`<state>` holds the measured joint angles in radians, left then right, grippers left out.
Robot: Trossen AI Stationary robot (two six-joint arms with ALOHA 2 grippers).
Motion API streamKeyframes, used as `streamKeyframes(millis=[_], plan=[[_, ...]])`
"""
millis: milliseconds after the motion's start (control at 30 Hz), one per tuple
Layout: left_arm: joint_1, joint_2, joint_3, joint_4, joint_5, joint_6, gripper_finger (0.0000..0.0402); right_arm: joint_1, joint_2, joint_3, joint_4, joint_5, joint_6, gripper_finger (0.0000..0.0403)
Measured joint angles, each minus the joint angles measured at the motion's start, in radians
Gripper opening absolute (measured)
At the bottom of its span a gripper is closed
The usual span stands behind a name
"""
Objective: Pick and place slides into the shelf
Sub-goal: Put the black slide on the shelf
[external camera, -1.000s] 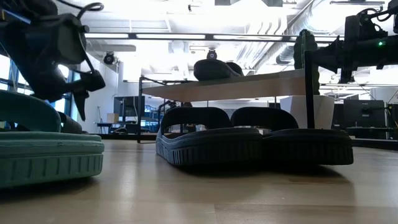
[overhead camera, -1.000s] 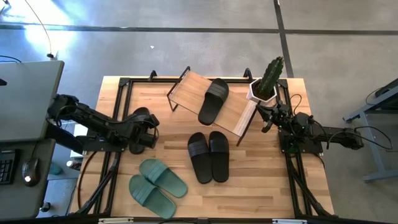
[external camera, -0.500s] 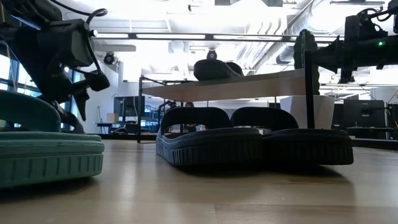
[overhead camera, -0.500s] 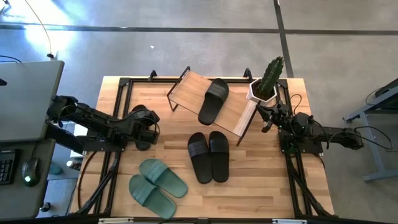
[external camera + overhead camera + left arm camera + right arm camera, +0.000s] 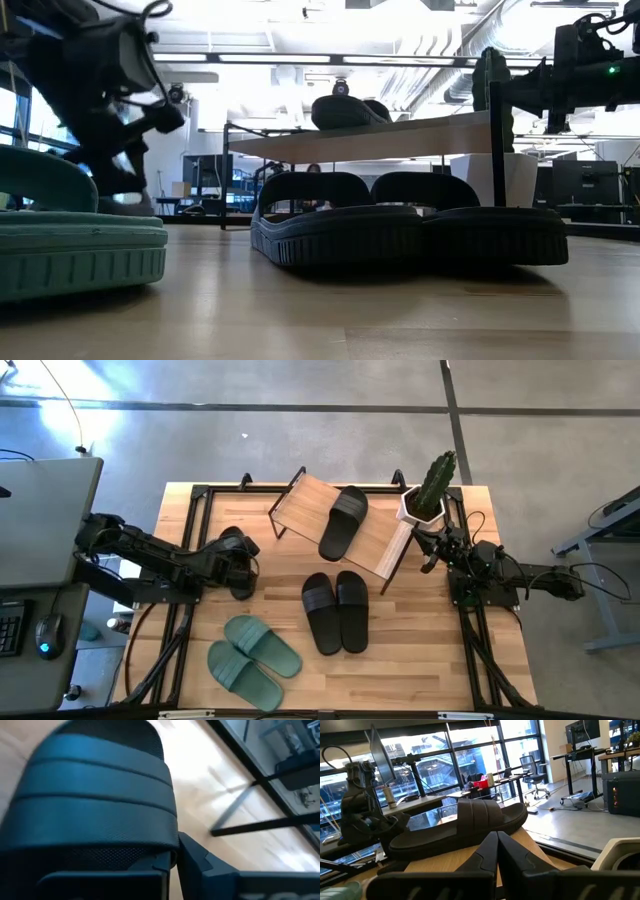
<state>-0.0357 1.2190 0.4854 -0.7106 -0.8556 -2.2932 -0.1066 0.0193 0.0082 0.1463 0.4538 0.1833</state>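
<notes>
While my left hand grips a black slide at the worktop's left side, this is how things stand.

Left hand: fingers closed on the wide strap of that black slide; in my wrist view the ribbed strap fills the space just ahead of my fingers, and the slide looks tilted off the wood.

Right hand: fingers pressed together, holding nothing, waiting at the worktop's right edge beside the potted cactus.

Shelf: well ahead of my left hand and across to its right, one black slide already lying on its plank.

Other slides: a black pair on the wood near the middle, to my left hand's right; a green pair behind it, nearer the front edge.

Handling, as I judge it: light, foam-like, somewhat flexible, with a matte surface unlikely to slip; nothing fragile.

Where to hold: the strap's arch, since the sole is too broad for my fingers; expect the heel to droop and swing.
</notes>
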Motion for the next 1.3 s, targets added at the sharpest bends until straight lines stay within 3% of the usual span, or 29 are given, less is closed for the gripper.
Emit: streamKeyframes(millis=[133, 433, 767, 933, 1133, 1300], plan=[[0.003, -0.006, 0.080, -0.085, -0.014, 0.083, 0.0004, 0.000, 0.000, 0.000, 0.000, 0.000, 0.000, 0.0000], [0.003, -0.007, 0.367, -0.440, -0.099, 0.177, 0.0002, 0.000, 0.000, 0.000, 0.000, 0.000, 0.000, 0.0000], [0.003, -0.054, 0.705, -0.459, -0.276, 0.638, 0.0001, 0.000, 0.000, 0.000, -0.009, 0.008, -0.001, 0.0000], [0.003, -0.055, 0.866, -0.383, -0.311, 0.957, 0.0000, 0.000, 0.000, 0.000, -0.011, 0.009, 0.000, 0.0000], [0.007, -0.055, 0.968, -0.063, -0.281, 1.465, 0.0000, 0.000, 0.000, 0.000, -0.011, 0.009, 0.000, 0.0000], [0.098, -0.055, 0.987, 0.159, -0.059, 1.708, 0.0000, 0.000, 0.000, 0.000, -0.011, 0.008, 0.000, 0.0000]])
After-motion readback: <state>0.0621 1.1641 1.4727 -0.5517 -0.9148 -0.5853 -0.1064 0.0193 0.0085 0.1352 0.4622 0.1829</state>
